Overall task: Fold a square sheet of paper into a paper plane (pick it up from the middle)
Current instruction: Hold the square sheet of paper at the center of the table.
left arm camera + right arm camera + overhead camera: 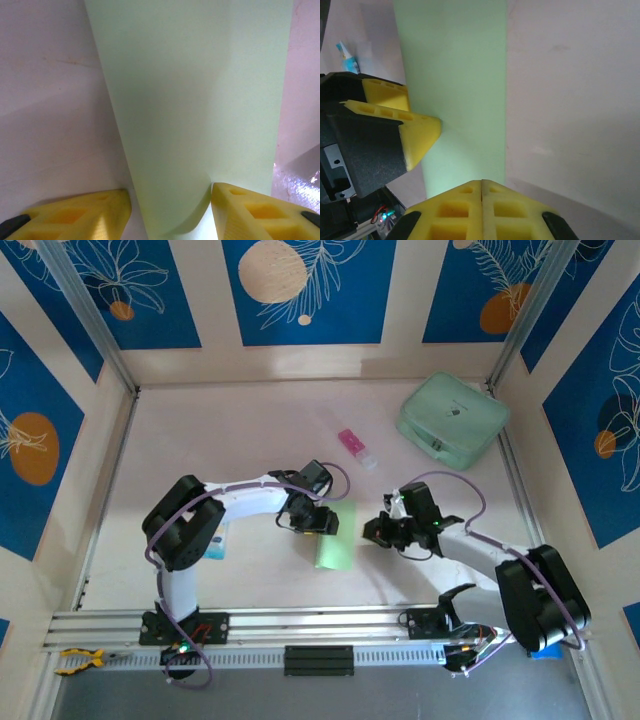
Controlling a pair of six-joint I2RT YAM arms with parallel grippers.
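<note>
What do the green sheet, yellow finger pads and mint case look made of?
Green sheet: thin matte paper; its near edge curls. Yellow pads: moulded foam or soft plastic, matte, with hollow cells. Mint case: probably smooth fabric or leatherette with rounded edges; too small to be sure.

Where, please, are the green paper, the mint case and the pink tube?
green paper (pixel 338 542), top view, middle of the sheet.
mint case (pixel 452 418), top view, centre of its lid.
pink tube (pixel 349 441), top view, pink end.

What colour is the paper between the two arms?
The paper is plain pale lime green; the left wrist view shows it best.
</note>
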